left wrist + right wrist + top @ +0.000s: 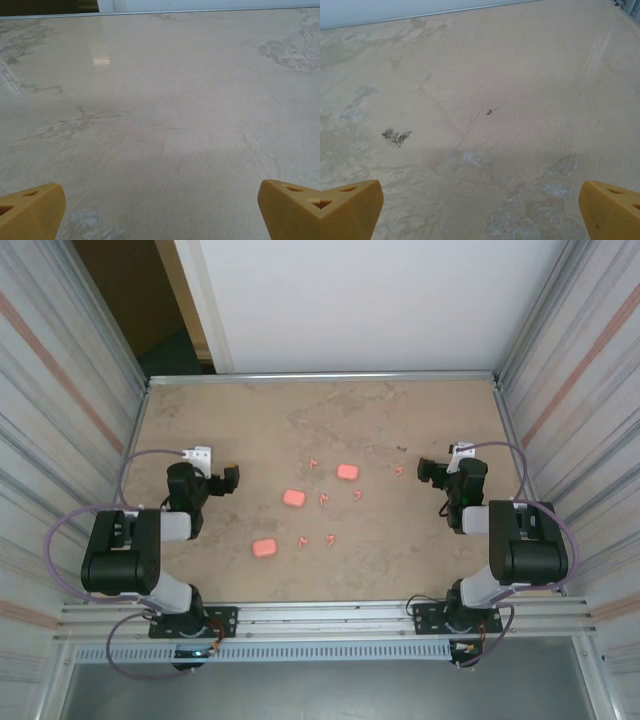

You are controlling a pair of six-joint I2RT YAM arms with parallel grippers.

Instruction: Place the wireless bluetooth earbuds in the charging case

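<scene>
Three pink rounded charging cases lie mid-table: one at the back, one in the middle, one near the front left. Several tiny salmon-pink earbuds are scattered around them, for instance one beside the middle case, another further forward, and one off to the right. My left gripper hangs left of the cases, open and empty. My right gripper is open and empty just right of the rightmost earbud. In each wrist view, yellow fingertips stand wide apart over bare table.
The beige mottled tabletop is bounded by a metal rail at the back and corrugated walls on both sides. A dark speck and a stain mark the surface ahead of the right gripper.
</scene>
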